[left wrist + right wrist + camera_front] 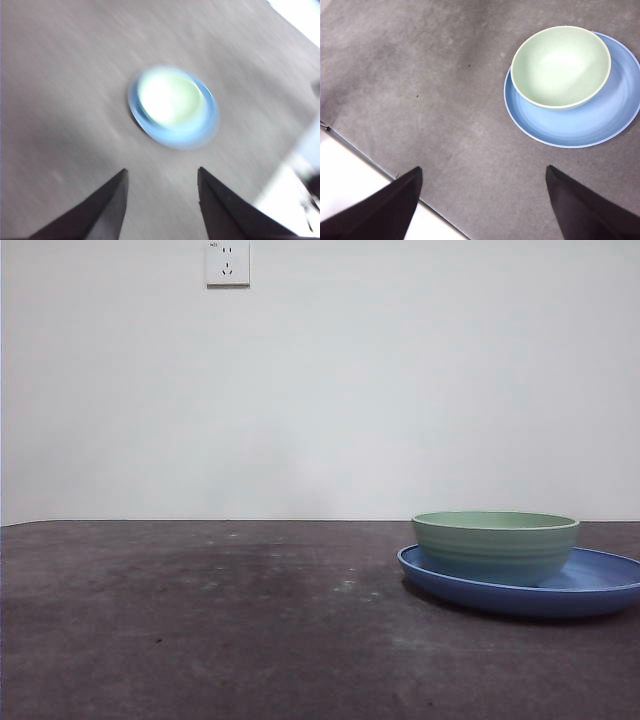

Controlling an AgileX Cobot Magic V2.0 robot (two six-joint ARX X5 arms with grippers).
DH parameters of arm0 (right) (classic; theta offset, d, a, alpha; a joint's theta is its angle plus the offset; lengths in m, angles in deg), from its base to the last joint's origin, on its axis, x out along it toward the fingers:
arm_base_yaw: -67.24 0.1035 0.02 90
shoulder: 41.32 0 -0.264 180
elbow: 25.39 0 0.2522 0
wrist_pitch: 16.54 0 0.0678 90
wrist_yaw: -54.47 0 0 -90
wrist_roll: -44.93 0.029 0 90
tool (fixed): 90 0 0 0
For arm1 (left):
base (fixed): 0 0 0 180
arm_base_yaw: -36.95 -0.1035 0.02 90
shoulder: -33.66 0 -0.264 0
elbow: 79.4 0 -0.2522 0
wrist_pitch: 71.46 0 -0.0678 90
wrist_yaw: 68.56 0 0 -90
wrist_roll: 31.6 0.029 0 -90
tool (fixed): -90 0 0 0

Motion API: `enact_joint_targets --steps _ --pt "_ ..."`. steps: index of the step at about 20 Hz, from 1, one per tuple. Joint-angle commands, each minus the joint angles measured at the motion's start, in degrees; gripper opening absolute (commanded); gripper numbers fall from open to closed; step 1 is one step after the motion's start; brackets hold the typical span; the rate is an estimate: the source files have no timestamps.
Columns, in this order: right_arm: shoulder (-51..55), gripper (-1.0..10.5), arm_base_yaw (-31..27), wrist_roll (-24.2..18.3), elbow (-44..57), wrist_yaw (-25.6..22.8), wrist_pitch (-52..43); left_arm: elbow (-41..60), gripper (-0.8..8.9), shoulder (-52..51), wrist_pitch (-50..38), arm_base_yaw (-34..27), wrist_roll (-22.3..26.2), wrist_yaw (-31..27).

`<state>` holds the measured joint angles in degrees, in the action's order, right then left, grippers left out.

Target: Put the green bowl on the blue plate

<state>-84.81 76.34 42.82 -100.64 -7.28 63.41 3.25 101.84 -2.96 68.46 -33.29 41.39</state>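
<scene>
Grey worktop (200, 620) in the front view carries the green bowl (495, 545), sitting off-centre on the blue plate (600, 585). From the left wrist, blurred, the left gripper (162, 182) hangs well apart, fingers spread and empty. From the right wrist, the right gripper (482, 182) has wide, empty fingers; the bowl looks light, rigid and slick, best gripped at its rim.

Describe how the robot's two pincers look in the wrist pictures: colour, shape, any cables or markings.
Each pincer shows two plain black jaws, wedge-shaped and tapering to a point. The left pincer is blurred; the right pincer is sharp, with smooth matte faces. No cables, markings or labels show on either. The front view shows neither arm.
</scene>
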Motion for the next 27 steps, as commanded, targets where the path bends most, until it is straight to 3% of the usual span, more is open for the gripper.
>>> enact_joint_targets --steps 1,7,18,27 --pt "-0.2 4.0 0.2 0.3 -1.1 -0.2 -0.4 5.8 2.26 -2.6 -0.8 0.2 2.1 3.3" --pt "-0.2 4.0 0.2 0.4 -1.1 -0.2 -0.3 20.0 2.25 -8.8 -5.9 0.4 3.0 13.0" --pt "-0.3 4.0 0.2 1.8 -1.1 -0.6 -0.2 21.4 2.25 -8.7 -7.7 0.4 3.0 13.0" --pt "-1.8 3.9 -0.3 7.4 -1.1 -18.3 -2.0 21.4 2.25 -8.7 -8.0 0.4 3.0 13.0"
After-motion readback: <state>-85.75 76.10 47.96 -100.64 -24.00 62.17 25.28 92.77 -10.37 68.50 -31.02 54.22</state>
